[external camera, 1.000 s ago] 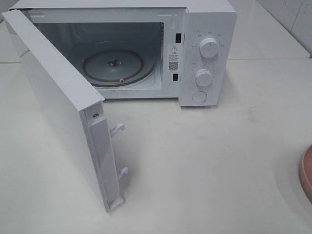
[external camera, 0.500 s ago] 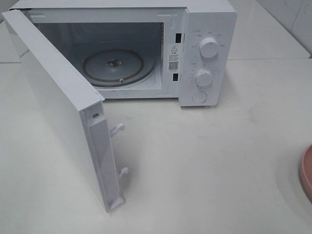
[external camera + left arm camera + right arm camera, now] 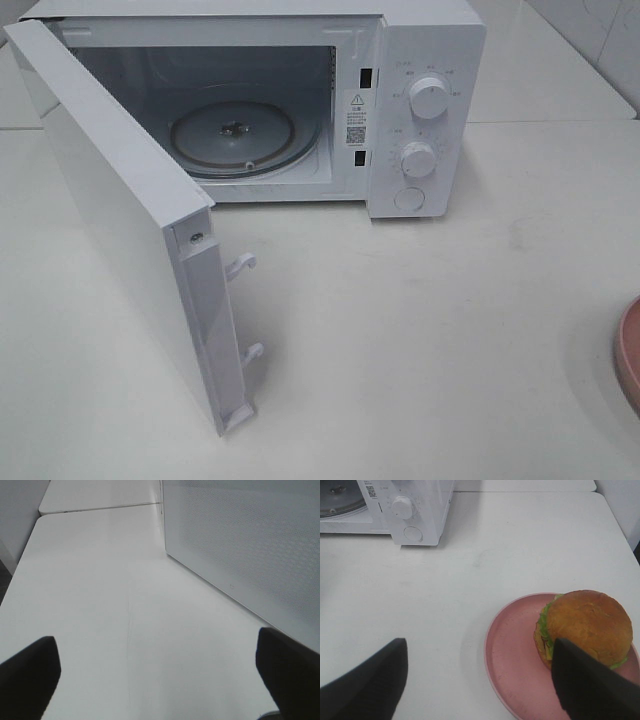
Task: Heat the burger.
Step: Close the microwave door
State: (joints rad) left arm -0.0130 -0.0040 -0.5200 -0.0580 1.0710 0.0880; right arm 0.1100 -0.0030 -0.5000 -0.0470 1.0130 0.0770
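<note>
From up high, a white microwave [image 3: 300, 100] stands at the far side of the white desk [image 3: 430, 330], its door [image 3: 130, 220] swung wide toward the near left, two latch hooks [image 3: 243, 265] poking from its edge. Inside, the round glass turntable [image 3: 235, 135] lies bare. Two white dials [image 3: 428, 97] sit one above the other on the right-hand panel, with a round button [image 3: 409, 199] below them. At the near right edge of this view only a sliver of a pink plate [image 3: 630, 350] peeks in; neither arm shows here. From the left wrist, the left claw [image 3: 160, 675] hangs high over bare desk with its two dark fingers [image 3: 30, 675] spread wide and nothing between them, the dotted face of the microwave door just beside it on one side. From the right wrist, the right claw [image 3: 480, 680] is also spread wide and empty above the desk. The burger [image 3: 585, 627] sits on the pink plate right by one of its fingers [image 3: 590, 685], well apart from the microwave, whose lower dial and button show in the far corner.
</note>
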